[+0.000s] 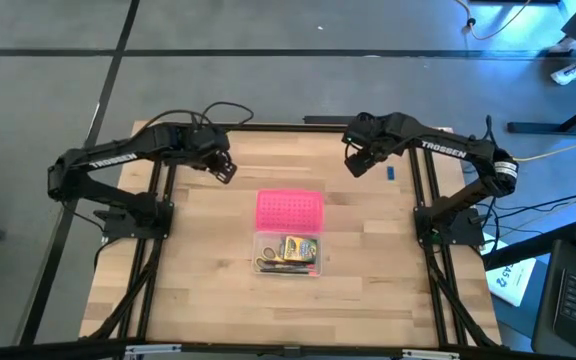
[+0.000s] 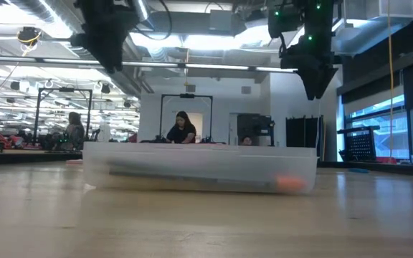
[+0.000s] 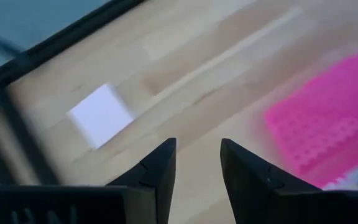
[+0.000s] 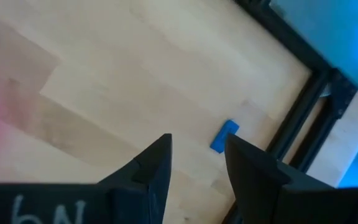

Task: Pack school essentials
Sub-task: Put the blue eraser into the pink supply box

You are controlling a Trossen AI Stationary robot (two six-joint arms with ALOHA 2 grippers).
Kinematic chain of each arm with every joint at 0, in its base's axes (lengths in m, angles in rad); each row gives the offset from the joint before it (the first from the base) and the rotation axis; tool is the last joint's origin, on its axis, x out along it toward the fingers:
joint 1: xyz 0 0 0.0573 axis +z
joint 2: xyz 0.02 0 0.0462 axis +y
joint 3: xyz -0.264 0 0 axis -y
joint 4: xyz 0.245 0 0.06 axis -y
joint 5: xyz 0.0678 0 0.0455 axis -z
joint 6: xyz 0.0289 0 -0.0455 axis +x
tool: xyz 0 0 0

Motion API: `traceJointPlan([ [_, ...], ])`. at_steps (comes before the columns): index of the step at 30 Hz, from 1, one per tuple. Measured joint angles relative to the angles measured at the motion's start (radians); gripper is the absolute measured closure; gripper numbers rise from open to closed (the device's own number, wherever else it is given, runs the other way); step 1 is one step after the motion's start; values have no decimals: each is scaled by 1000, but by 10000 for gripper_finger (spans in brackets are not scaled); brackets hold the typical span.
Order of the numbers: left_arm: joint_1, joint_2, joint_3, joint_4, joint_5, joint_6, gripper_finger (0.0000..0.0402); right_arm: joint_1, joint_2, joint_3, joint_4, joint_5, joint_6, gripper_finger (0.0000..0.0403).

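So both arms are hanging above the far half of the wooden table [image 1: 208, 300], each with white TROSSEN lettering on it. The left gripper [image 1: 226, 168] is hovering near the far left corner, fingers slightly spread and gripping nothing, with the pale square pad [image 3: 100, 115] lying on the wood below it. The right gripper [image 1: 354, 163] is sitting over the far right side, fingers also a bit apart, empty. The tiny blue piece [image 1: 391, 173] is lying just beside it toward the right edge. Mid-table, the clear case [image 1: 287, 254] is holding the crayon box [image 1: 299, 247], yellow-handled scissors [image 1: 266, 263] and a dark pen [image 1: 288, 267], with its pink lid [image 1: 289, 210] lying open on the far side.
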Motion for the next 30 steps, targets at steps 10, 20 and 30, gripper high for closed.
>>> traceJointPlan([
  [10, 21, 0, -38, 61, 27, 114, 282, -34, 0, 0, -22, -105, 30, 253],
  [20, 21, 0, -38, 135, 25, 231, 282, -35, 0, 0, -59, 44, 166, 264],
  [30, 103, 23, -38, 342, 266, 602, 282, -35, 0, 0, -58, 46, 192, 264],
])
